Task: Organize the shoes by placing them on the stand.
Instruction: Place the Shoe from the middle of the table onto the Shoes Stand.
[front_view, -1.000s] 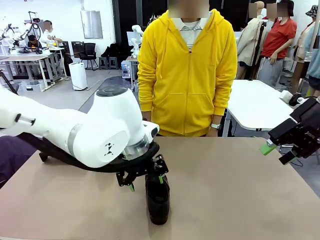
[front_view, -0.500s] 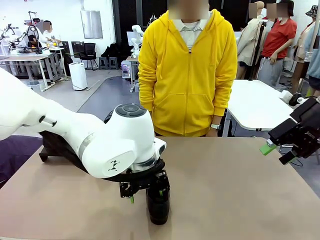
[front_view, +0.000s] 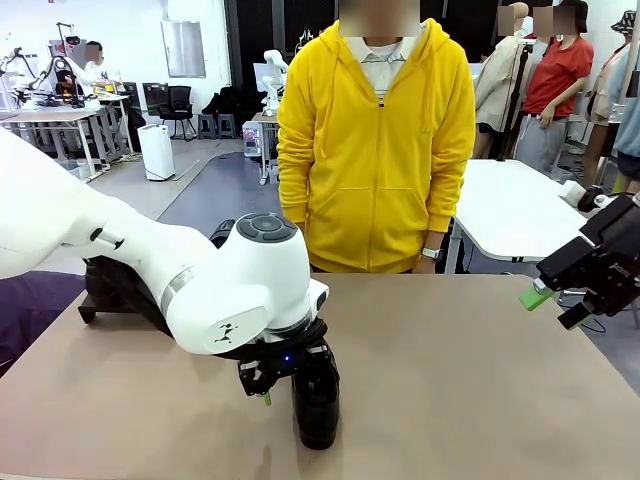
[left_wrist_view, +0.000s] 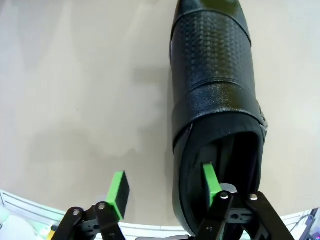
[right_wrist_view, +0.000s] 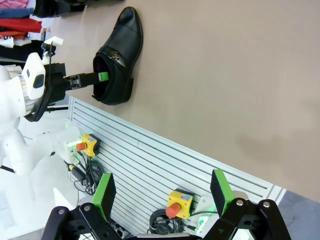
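Left wrist view showed my left jaws (left_wrist_view: 165, 192) spread astride the shoe's (left_wrist_view: 215, 85) heel wall, one pad inside, not yet clamped. The shoe sat on the bench (front_view: 480, 380), unstowed; my right jaws (right_wrist_view: 162, 192) hung open, empty.

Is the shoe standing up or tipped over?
Standing up: the shoe rests on its sole on the table, opening facing up, with one finger of the left pincer inside.

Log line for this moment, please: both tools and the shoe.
left tool: straddling shoe heel wall, one finger inside, not yet clamped | right tool: open, empty, off table edge | shoe: upright on table
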